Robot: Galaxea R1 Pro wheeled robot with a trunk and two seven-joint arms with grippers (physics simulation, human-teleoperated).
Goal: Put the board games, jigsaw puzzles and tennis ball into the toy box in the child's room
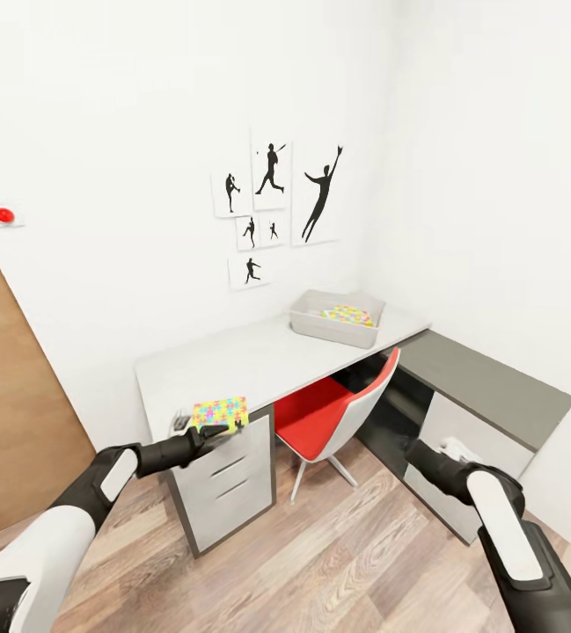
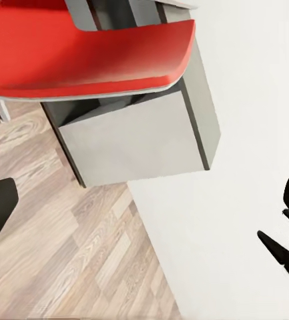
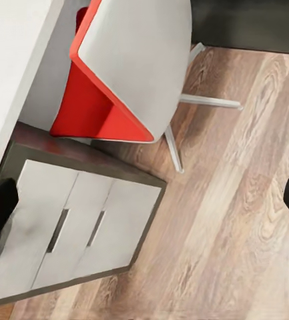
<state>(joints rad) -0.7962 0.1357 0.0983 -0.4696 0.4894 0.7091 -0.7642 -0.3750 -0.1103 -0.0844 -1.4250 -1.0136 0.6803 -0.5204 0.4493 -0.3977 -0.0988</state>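
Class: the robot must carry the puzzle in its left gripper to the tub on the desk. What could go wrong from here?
1. The puzzle is thin and held only by an edge in the left gripper; it might slip.
2. The tub sits at the desk's far end, so reaching may fall short.
3. The red chair could block approach.

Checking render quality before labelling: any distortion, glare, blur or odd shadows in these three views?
Head view: wide-angle stretch, walls and the table edges splay toward the corners; flat even light, no glare; toy box and the puzzle at the left gripper stay sharp. Left wrist view: crisp, soft shadow under the red chair. Right wrist view: crisp, faint chair-leg shadow on the floor.
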